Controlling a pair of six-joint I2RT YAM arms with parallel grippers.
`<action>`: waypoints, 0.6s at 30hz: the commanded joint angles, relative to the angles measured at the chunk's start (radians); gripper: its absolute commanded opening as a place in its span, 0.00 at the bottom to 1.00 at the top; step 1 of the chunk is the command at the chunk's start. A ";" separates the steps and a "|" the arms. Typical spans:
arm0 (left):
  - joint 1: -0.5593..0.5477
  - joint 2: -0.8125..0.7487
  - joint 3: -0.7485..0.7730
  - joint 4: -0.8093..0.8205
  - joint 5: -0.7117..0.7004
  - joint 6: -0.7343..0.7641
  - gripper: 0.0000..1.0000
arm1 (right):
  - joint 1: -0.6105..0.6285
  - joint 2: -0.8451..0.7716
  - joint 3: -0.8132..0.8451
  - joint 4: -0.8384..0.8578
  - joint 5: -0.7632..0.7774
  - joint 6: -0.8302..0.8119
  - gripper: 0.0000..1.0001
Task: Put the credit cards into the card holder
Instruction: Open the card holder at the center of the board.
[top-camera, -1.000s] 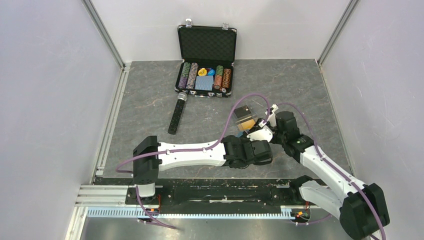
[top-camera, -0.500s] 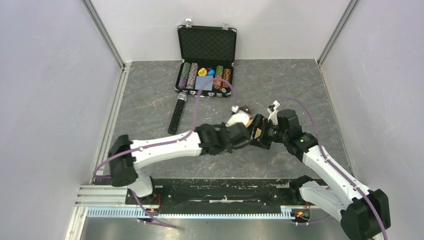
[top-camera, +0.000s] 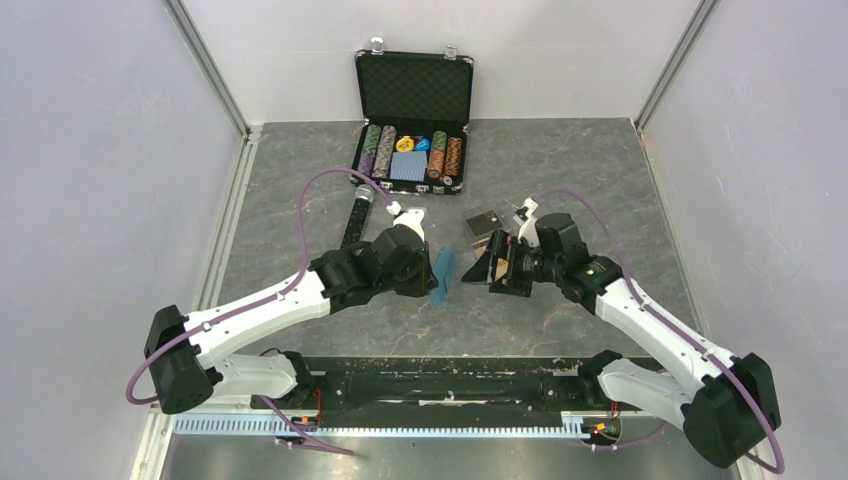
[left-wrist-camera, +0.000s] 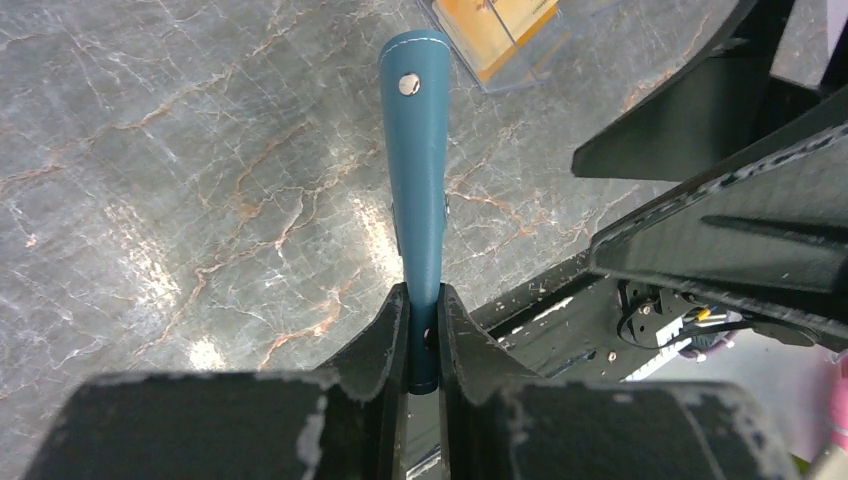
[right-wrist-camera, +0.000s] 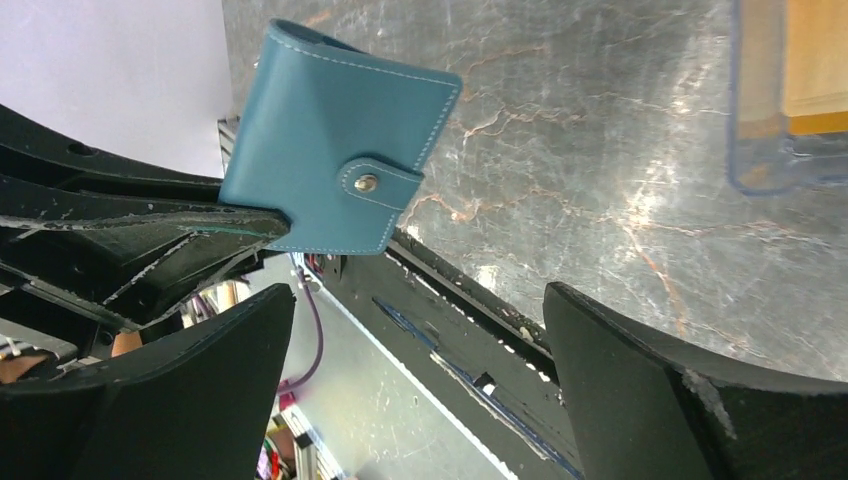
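The credit cards (left-wrist-camera: 497, 14) show only as an orange-yellow patch cut off at the top edge of the left wrist view and at the upper right corner of the right wrist view. They lie in a clear box (right-wrist-camera: 770, 165), and how many there are cannot be told. The card holder (left-wrist-camera: 416, 170) is seen edge-on from the left wrist, its near end hidden between the fingers. The right wrist view gives its flat face: teal-blue, stitched along the edges, folded closed, the tab fastened with a metal stud. The left gripper (left-wrist-camera: 421, 335) is clamped on its lower edge and holds it above the grey table (top-camera: 300, 200), just left of centre in the top view. The right gripper (right-wrist-camera: 420, 295) faces it with its fingers spread wide and nothing between them. A second ago the left arm stretched low across the frame with its gripper beside the right one. Now it has swung back to the left, and the two grippers stand apart with the holder between them. The right jaws have opened since then.
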 joint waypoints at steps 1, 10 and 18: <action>-0.001 -0.003 -0.006 0.070 0.053 -0.054 0.02 | 0.073 0.058 0.076 0.058 0.043 -0.001 0.98; -0.001 0.016 0.001 0.078 0.085 -0.047 0.02 | 0.180 0.241 0.147 0.074 0.114 -0.030 0.96; -0.002 0.020 -0.017 0.100 0.115 -0.057 0.02 | 0.192 0.296 0.165 0.020 0.230 -0.098 0.82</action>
